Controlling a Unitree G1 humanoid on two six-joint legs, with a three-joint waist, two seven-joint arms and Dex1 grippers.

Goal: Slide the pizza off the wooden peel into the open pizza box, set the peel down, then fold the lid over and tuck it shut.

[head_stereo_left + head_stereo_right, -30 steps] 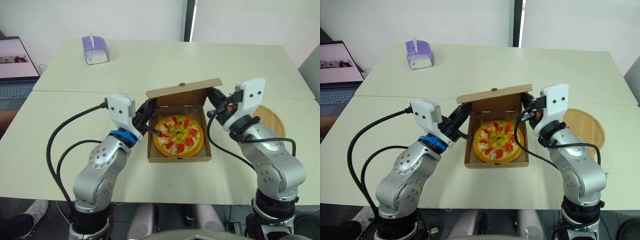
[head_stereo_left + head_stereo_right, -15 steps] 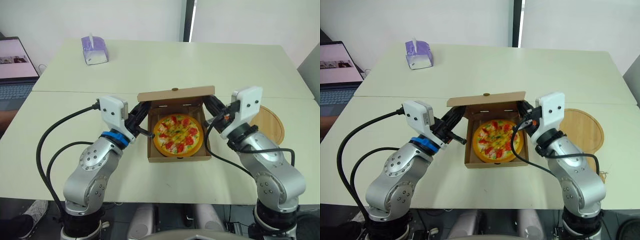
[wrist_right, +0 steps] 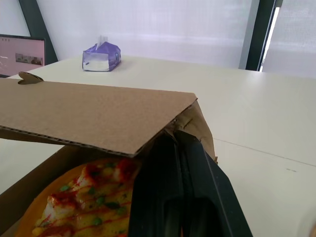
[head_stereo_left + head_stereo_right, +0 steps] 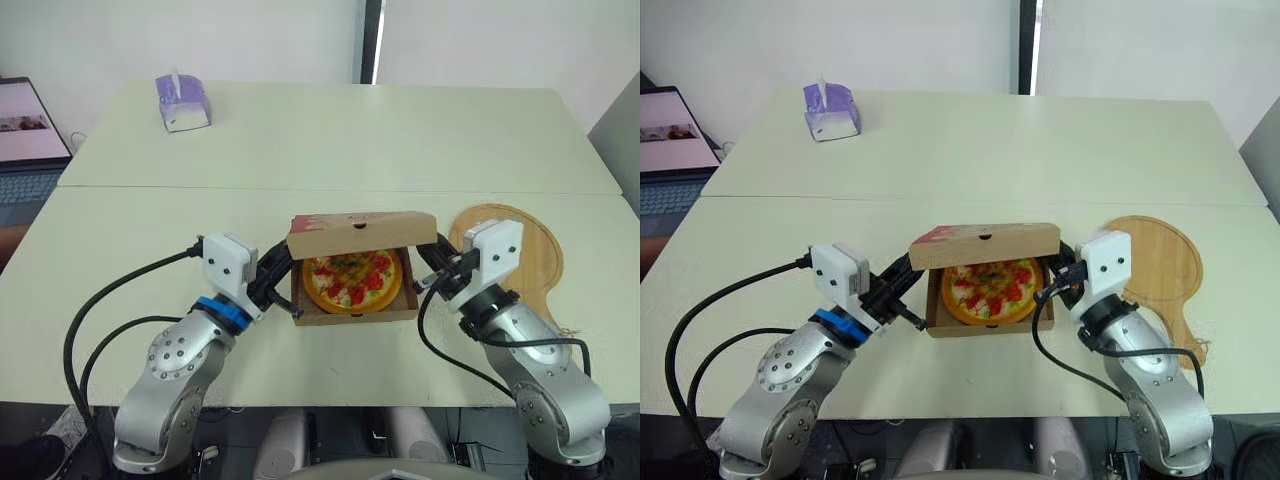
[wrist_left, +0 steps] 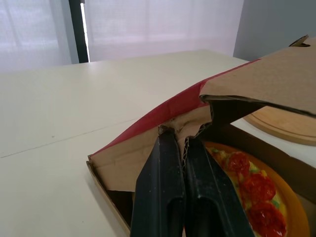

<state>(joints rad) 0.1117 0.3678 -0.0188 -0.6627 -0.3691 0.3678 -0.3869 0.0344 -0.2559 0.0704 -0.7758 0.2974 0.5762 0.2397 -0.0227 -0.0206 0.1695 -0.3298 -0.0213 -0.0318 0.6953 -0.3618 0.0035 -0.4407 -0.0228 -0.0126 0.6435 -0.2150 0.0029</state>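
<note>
The lowered lid (image 4: 360, 232) hides the far part of the pizza (image 4: 350, 283).

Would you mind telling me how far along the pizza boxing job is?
Done: the pizza lies in the box and the peel rests on the table. In hand: the left gripper and right gripper pinch the lid, half folded over. Left: lowering it fully and tucking it shut.
</note>
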